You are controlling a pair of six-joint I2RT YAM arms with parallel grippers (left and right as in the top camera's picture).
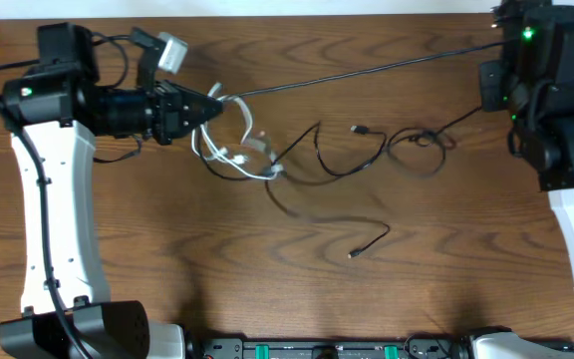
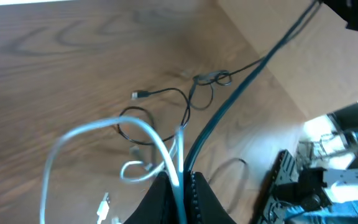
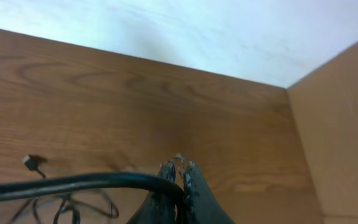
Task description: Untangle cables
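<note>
My left gripper (image 1: 217,105) (image 2: 180,177) is shut on a white cable (image 1: 239,152) (image 2: 104,127) and a black cable (image 1: 367,70) (image 2: 247,74) together. That black cable runs taut above the table to the far right corner, where my right gripper (image 3: 180,165) is shut on its other part (image 3: 73,183). The white cable hangs from the left jaws in loops, its plug (image 2: 104,204) near the table. A thinner black cable (image 1: 347,155) (image 2: 166,93) lies loosely looped mid-table with a small plug (image 1: 359,128) (image 3: 30,162). Another black cord end (image 1: 367,244) lies toward the front.
The right arm (image 1: 556,80) stands over the far right corner. A brown side wall (image 3: 340,124) borders the table on the right and a pale wall (image 3: 166,31) at the back. Black equipment (image 1: 317,349) lines the front edge.
</note>
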